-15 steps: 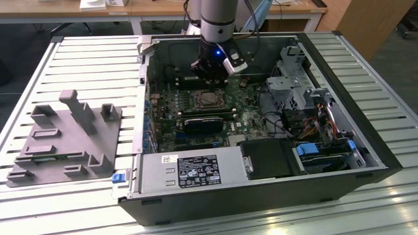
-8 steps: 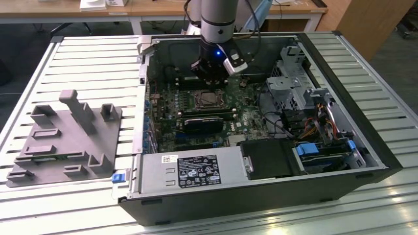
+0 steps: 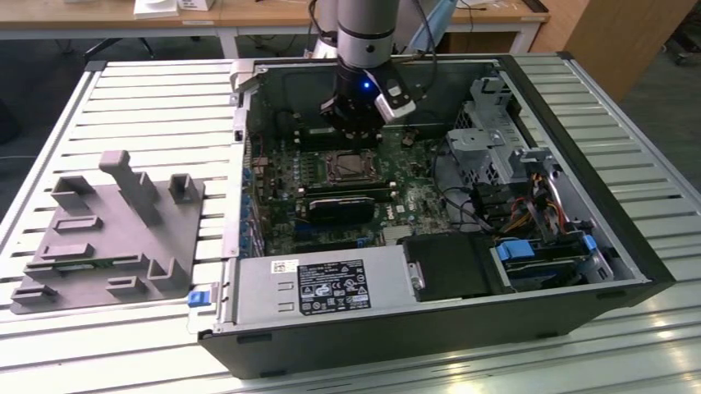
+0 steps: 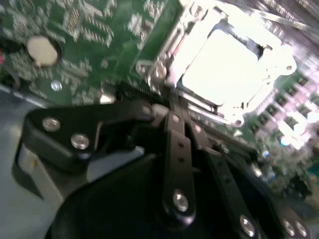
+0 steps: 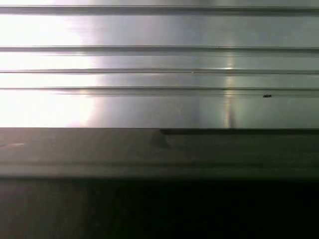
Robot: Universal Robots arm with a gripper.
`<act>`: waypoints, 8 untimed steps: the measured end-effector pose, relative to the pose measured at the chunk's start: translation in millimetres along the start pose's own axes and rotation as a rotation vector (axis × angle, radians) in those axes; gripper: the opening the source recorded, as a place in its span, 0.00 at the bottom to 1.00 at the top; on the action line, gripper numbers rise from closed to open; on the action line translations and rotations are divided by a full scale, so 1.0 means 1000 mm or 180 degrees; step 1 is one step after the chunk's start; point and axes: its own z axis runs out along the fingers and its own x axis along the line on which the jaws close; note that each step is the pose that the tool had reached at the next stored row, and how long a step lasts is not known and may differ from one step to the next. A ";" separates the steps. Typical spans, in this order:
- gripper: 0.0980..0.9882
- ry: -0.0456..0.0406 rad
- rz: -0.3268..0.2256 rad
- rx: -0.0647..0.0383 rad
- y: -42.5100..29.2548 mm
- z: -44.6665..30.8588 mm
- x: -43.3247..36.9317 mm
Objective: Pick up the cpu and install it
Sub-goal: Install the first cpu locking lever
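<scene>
Hovers inside the open computer case (image 3: 613, 246), the gripper (image 3: 356, 131) on its arm, just above the motherboard (image 3: 318, 176). Closed, though hard to see (black linkage crowds the second wrist view, and the tips are lost against the board). Appears to carry nothing.

At 6 o'clock from the gripper in the exterior view, close by: the socket (image 3: 348, 167), square, metal-framed. In the second wrist view, within that frame, lies a pale square taken to be the cpu (image 4: 227, 69), flat and apart from the gripper.

Judged from this: pick-up done, chip seemingly placed in the socket. Left unsettled: whether fully seated and whether the retaining frame is clamped down.

Further out, at 8 o'clock from the case in the exterior view, stands the grey fixture block (image 3: 110, 230) on the slatted table (image 3: 143, 90), well apart from the work.

Hard to make out: the chip's surface, washed to white glare, so no edge or orientation mark to read. In the exterior view the socket's centre looks dark and gives no confirmation. The first wrist view offers pale metal slats above a dark band, probably table and case wall.
</scene>
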 end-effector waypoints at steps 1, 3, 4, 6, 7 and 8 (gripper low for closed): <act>0.01 0.0001 0.0000 0.0001 0.0000 -0.0031 0.0001; 0.01 0.0002 0.0000 0.0002 0.0000 -0.0062 0.0001; 0.01 0.0001 0.0000 0.0000 -0.0001 -0.0061 0.0001; 0.01 0.0002 0.0000 0.0002 -0.0010 -0.0062 0.0001; 0.01 0.0002 0.0000 0.0001 -0.0011 -0.0062 0.0001; 0.01 0.0002 0.0000 0.0002 -0.0014 -0.0062 0.0000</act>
